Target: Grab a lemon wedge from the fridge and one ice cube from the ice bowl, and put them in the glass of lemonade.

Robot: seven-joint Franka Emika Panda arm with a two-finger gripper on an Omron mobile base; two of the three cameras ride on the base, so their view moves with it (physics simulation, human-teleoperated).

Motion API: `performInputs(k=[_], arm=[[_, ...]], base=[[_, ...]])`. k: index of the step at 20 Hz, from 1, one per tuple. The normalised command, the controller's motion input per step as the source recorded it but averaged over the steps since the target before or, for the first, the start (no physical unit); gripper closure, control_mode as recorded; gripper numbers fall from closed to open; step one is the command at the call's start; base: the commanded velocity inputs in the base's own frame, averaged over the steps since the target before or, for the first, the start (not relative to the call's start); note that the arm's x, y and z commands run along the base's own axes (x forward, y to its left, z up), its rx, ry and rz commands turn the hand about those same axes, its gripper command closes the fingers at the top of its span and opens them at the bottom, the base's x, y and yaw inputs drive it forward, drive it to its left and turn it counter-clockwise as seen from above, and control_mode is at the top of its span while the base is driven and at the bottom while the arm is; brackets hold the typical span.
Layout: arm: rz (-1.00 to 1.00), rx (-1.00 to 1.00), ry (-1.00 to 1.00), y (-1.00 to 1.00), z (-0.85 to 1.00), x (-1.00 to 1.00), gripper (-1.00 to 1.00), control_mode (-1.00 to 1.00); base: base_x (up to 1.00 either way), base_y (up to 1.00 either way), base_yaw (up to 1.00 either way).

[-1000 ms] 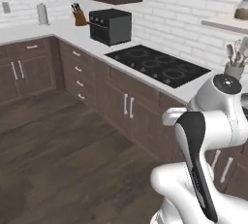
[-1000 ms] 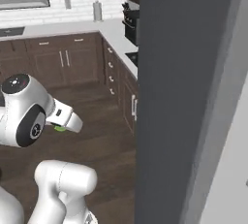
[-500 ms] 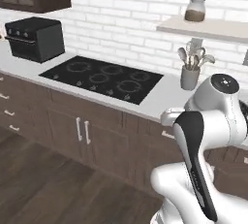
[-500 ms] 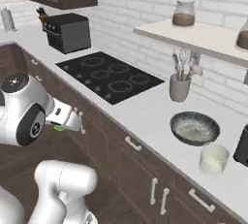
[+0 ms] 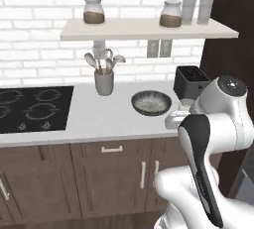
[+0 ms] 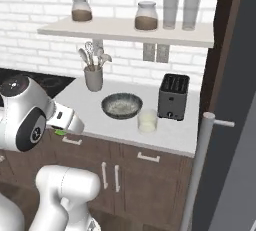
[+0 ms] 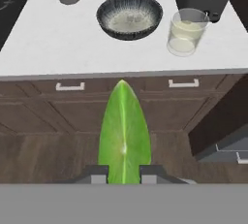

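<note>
Lemon wedge [image 7: 124, 126], small yellow-green slice, sat clamped in my tool [image 7: 123, 173], long axis pointing ahead; short clear glass of lemonade [image 7: 187, 31] lay ahead-right on white worktop [image 7: 48, 39].

Ice bowl [image 6: 122, 105] on counter [image 6: 90, 102] — glass of lemonade [image 6: 147, 121] right, toaster [image 6: 173, 96] behind.

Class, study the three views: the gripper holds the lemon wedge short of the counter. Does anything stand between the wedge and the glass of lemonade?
Nothing visible does. The lemon wedge hangs in front of the cabinets; the glass of lemonade stands near the counter's front edge, beside the ice bowl.
</note>
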Motion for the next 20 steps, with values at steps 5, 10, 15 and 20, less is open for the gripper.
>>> performInputs(k=[5,10,15,20], arm=[[0.00,0.00,0.00,0.00,0.00,0.00,1.00,1.00],[0.00,0.00,0.00,0.00,0.00,0.00,1.00,1.00],[0.00,0.00,0.00,0.00,0.00,0.00,1.00,1.00],[0.00,0.00,0.00,0.00,0.00,0.00,1.00,1.00]], base=[[0.39,0.12,-0.43],[0.24,0.00,-0.25],[0.83,0.21,-0.33],[0.49,0.08,-0.30]])
